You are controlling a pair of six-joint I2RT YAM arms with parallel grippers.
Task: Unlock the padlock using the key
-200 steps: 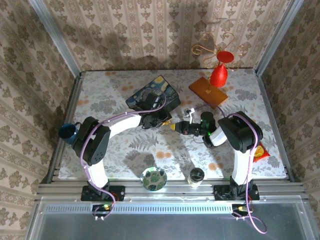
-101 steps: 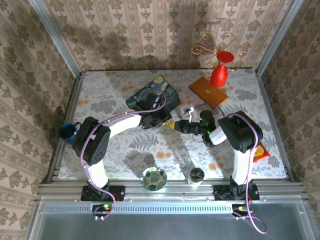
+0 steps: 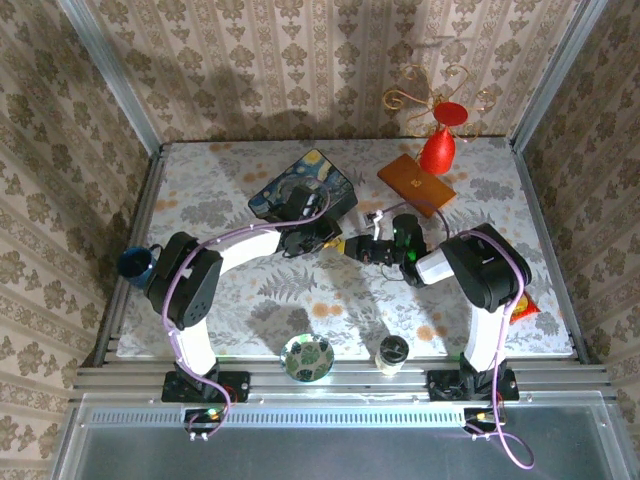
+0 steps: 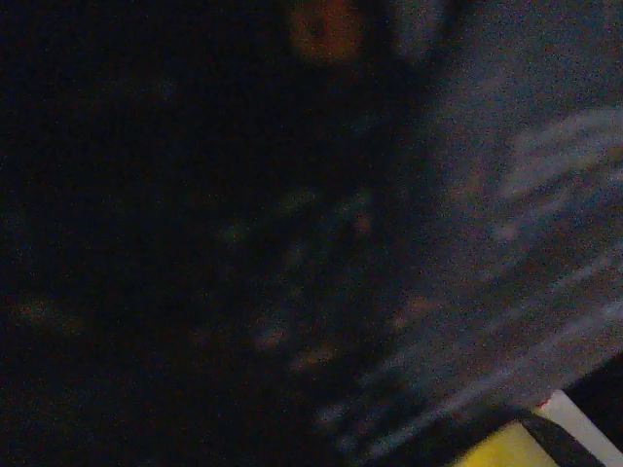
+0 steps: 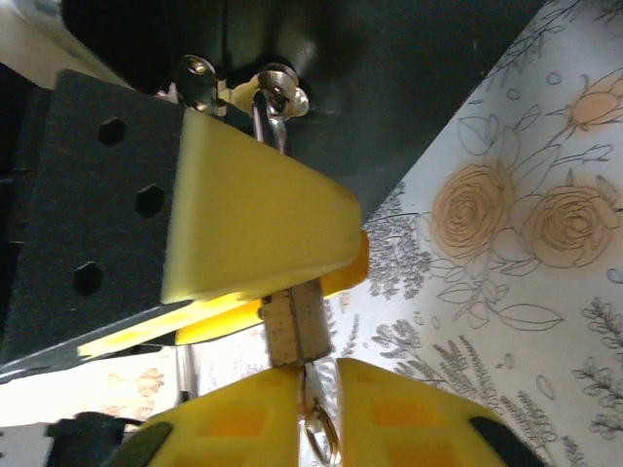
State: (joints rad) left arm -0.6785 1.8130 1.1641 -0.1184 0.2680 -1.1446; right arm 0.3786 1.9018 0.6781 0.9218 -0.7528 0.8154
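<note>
Floral tabletop [image 3: 300, 290]: left gripper [image 3: 333, 243] clamped on padlock [image 5: 294, 331]; key [image 5: 316, 433] at its base, flanked by fingers of right gripper [image 5: 317, 389], whose hold cannot be told.

Brass padlock [image 5: 292, 329], key [image 5: 313, 416] in it (from below)

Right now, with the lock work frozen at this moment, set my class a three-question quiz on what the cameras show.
1. True or false: the padlock lies loose on the tablecloth.
2. Where is the key? A) in the blue cup; B) at the padlock's keyhole end, between the right jaws; C) on the wooden board.
3. Seen from above, which dark blue item lies just beyond the left jaws?
Key: 1 false, the left jaws clamp its body. 2 B. 3 the starry painted box.
</note>
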